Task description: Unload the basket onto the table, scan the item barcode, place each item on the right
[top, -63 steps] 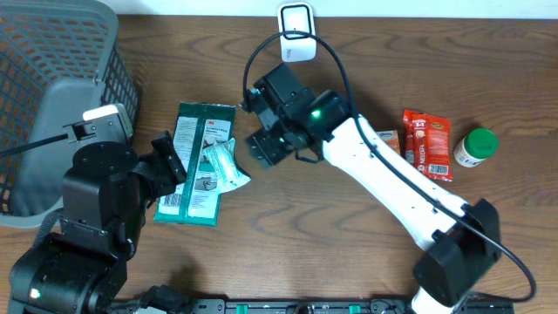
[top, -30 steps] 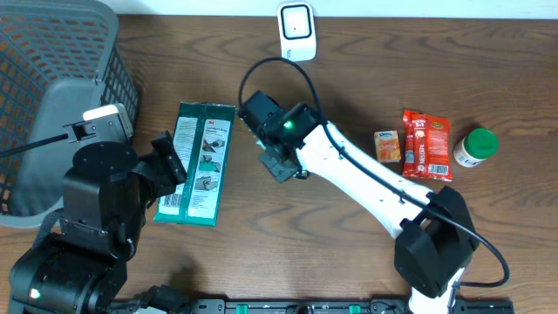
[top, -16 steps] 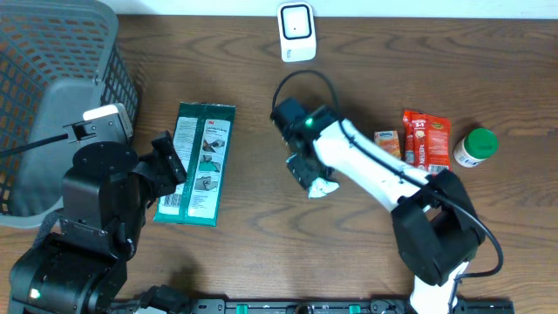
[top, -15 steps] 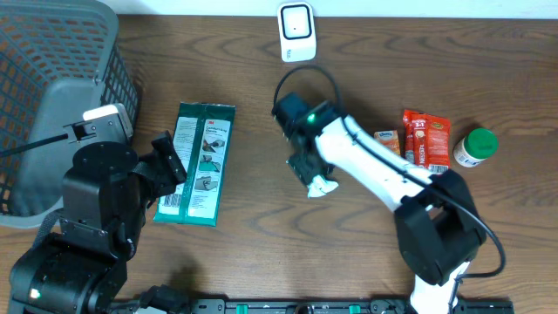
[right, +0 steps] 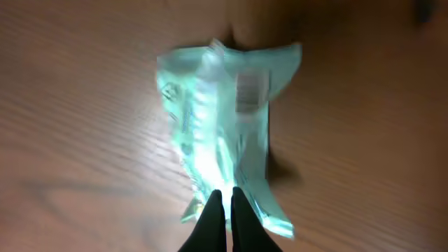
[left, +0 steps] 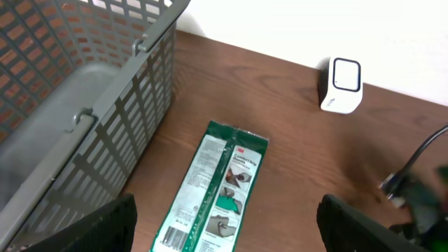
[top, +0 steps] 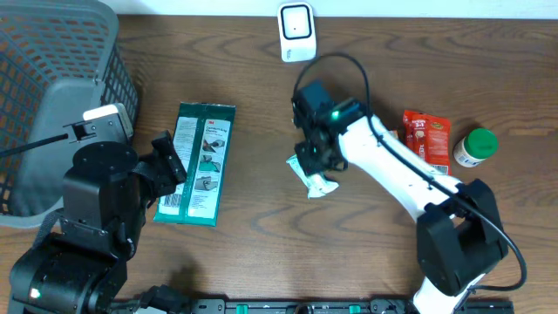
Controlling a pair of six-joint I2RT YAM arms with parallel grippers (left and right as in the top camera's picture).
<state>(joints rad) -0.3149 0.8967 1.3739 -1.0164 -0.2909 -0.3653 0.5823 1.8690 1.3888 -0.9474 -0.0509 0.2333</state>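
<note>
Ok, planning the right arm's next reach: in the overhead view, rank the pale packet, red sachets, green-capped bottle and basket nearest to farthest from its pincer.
From the right pincer:
1. pale packet, at its tips, mid-table.
2. red sachets, off to its right.
3. green-capped bottle, just beyond them, far right.
4. basket, far left corner.

Small pale-green translucent packet lies flat on table, crinkled (print blurred in wrist view); white scanner upright at far edge, well apart
</note>
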